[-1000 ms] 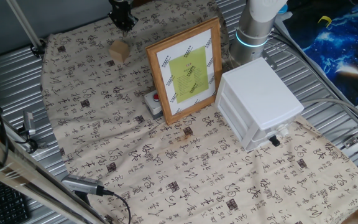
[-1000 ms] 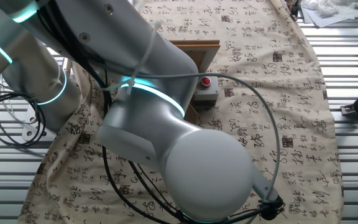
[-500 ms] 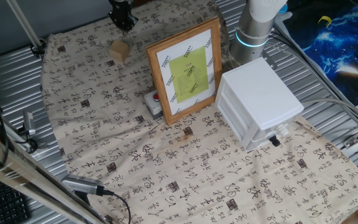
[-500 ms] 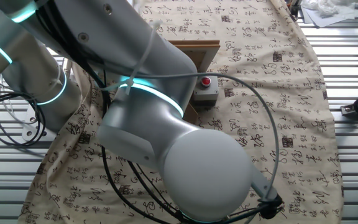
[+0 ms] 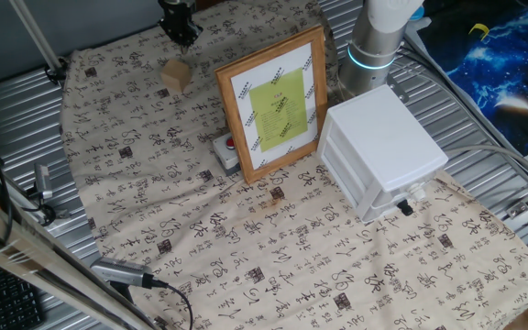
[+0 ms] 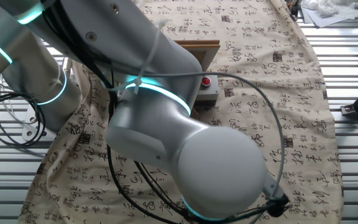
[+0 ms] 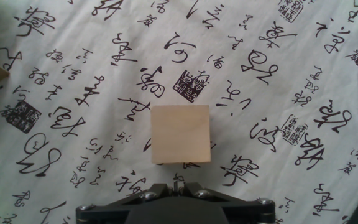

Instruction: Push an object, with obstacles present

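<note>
One block is the thing to be pushed, and it sits near the far left corner of the cloth-covered bench, well apart from everything else. The fingers hang just beyond it, toward the far edge of the cloth, so the block lies on the near side of them, between them and the open cloth in front. In the hand view the block shows as a plain square just ahead of the fingers' black base at the bottom edge, centred on it; its faces look equal, so it has no long axis to speak of.

The fingers are closed: in the fixed view they read as one dark shape. They hold nothing that can be seen.

To the right stands the frame, upright and leaning back a little, with the grey button box at its lower left corner, touching or just beside it. Further right is the drawer unit, close by the frame's right side.

Judging from this, a push straight away from the fingers would send the block over bare cloth, passing left of the frame and box.
</note>
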